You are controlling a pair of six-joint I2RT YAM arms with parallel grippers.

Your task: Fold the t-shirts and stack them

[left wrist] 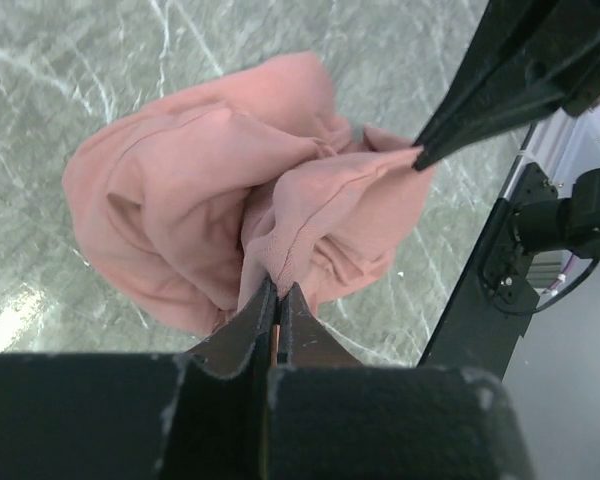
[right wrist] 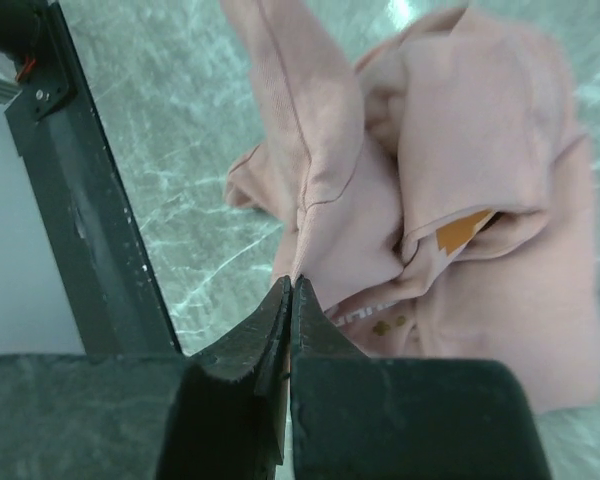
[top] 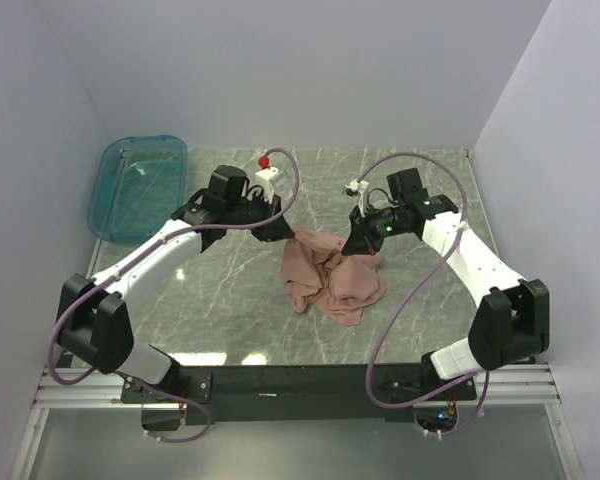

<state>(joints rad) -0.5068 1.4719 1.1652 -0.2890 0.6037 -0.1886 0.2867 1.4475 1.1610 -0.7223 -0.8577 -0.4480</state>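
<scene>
One dusty-pink t-shirt [top: 332,276] hangs crumpled between my two grippers above the middle of the marble table, its lower part bunched on the table. My left gripper [top: 277,229] is shut on a seamed edge of the shirt [left wrist: 180,190], pinching it at the tips [left wrist: 277,287]. My right gripper [top: 357,243] is shut on another seamed edge of the shirt [right wrist: 500,180], pinching it at the tips [right wrist: 291,283]. White text and an orange print show in the right wrist view. The right gripper's fingers [left wrist: 500,85] show in the left wrist view, holding the cloth.
A teal translucent tray [top: 138,186] lies at the table's far left corner. A small white camera mount with a red knob [top: 267,170] is on my left gripper's wrist. The black front rail [top: 310,380] runs along the near edge. Walls enclose three sides.
</scene>
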